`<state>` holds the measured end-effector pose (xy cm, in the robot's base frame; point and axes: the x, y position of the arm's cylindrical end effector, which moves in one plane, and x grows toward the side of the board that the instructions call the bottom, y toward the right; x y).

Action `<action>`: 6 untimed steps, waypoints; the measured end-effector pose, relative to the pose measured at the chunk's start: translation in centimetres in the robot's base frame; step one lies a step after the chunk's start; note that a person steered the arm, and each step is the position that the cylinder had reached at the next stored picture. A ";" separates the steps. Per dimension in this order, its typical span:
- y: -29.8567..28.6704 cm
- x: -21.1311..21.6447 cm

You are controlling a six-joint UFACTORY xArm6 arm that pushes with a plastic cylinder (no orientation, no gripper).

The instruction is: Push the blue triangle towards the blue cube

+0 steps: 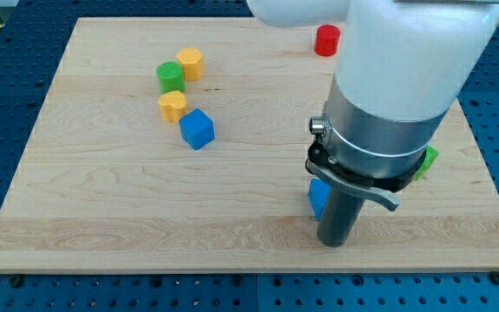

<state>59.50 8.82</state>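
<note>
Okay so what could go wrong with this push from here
The blue triangular block is mostly hidden behind my tip, so contact may be off-centre and it could slip aside. The blue cube touches or nearly touches a yellow block, which an overshoot might disturb. The green block is also half hidden.

My tip (334,243) touches the triangle (317,196), well to the view's right of the cube (197,128).

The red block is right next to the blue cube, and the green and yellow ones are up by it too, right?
Not quite. The red block sits alone near the view's top, far from the blue cube. The camera view shows the green block and two yellow blocks clustered by the cube, as you said.
</note>
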 end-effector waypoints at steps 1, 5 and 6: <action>1.5 0.1; 0.2 -1.4; 0.2 -2.2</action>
<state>57.35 8.99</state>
